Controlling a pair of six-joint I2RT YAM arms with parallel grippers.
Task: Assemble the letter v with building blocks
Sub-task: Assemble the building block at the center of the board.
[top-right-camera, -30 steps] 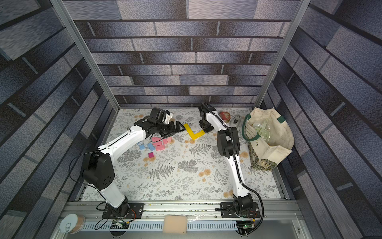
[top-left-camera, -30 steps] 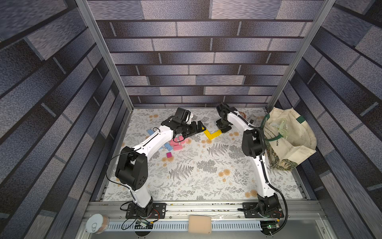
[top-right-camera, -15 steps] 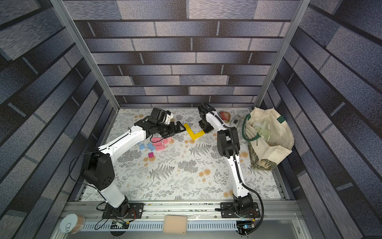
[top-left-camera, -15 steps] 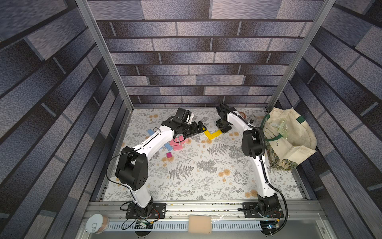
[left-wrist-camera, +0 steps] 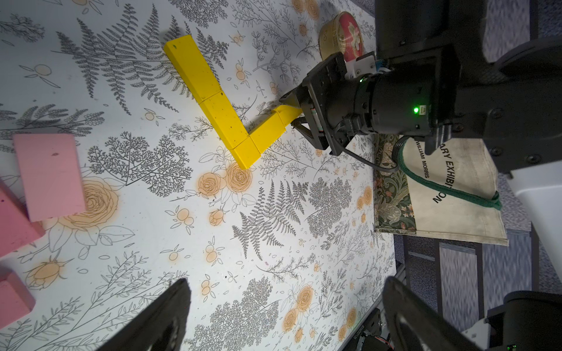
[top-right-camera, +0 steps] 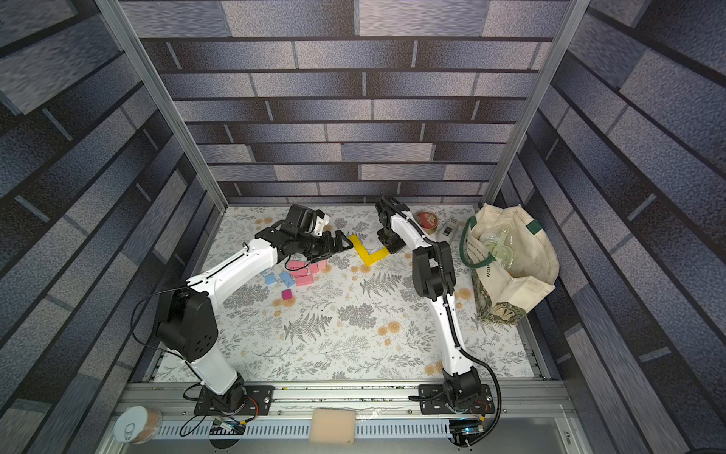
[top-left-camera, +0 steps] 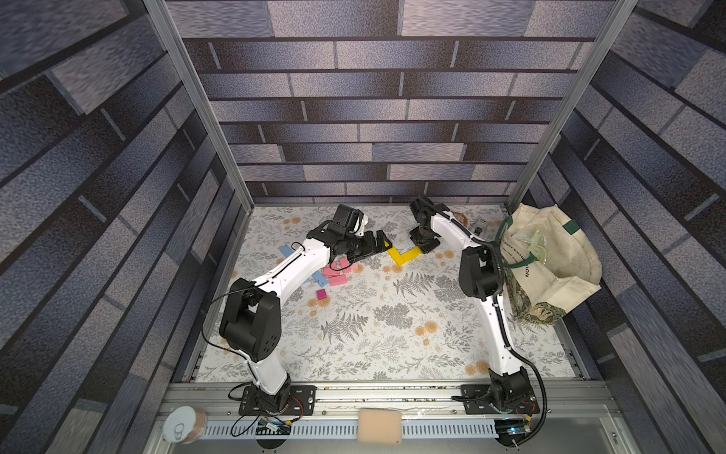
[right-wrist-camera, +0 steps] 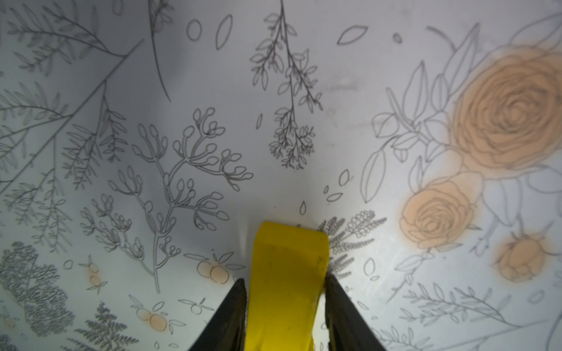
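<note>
Lying nearest the camera at the bottom edge of both top views, a tan sponge (top-left-camera: pixel 379 426) and a round can (top-left-camera: pixel 184 424) rest on the metal rail (top-left-camera: pixel 393 393), where the two white arms are bolted; above them in the frame the flowered table (top-left-camera: pixel 393 338) runs back to a small magenta cube (top-left-camera: pixel 321 294), left of centre; just beyond it sit blue blocks (top-left-camera: pixel 320 278) and a cluster of pink blocks (top-left-camera: pixel 337 280), partly under the left arm (top-left-camera: pixel 298 263); farther back, near the frame's middle, yellow blocks (top-left-camera: pixel 404 256) lie butted end to end on the table in two strokes that meet at a corner, the stroke on the frame's left being the longer; the left gripper (top-left-camera: pixel 380 243) hangs just beside the far tip of that longer stroke, its fingers (left-wrist-camera: pixel 170 316) spread wide and holding nothing; the right gripper (top-left-camera: pixel 426 247) points down over the far end of the shorter stroke, its fingers (right-wrist-camera: pixel 234 313) flanking that yellow block closely on both sides in the right wrist view, though whether they press it cannot be told; at the table's upper right stand a red-and-gold tin (top-right-camera: pixel 427 220), a small grey box (top-right-camera: pixel 448 230) and a cream cloth bag (top-left-camera: pixel 550 267); a brick-patterned wall (top-left-camera: pixel 373 137) closes the back.
</note>
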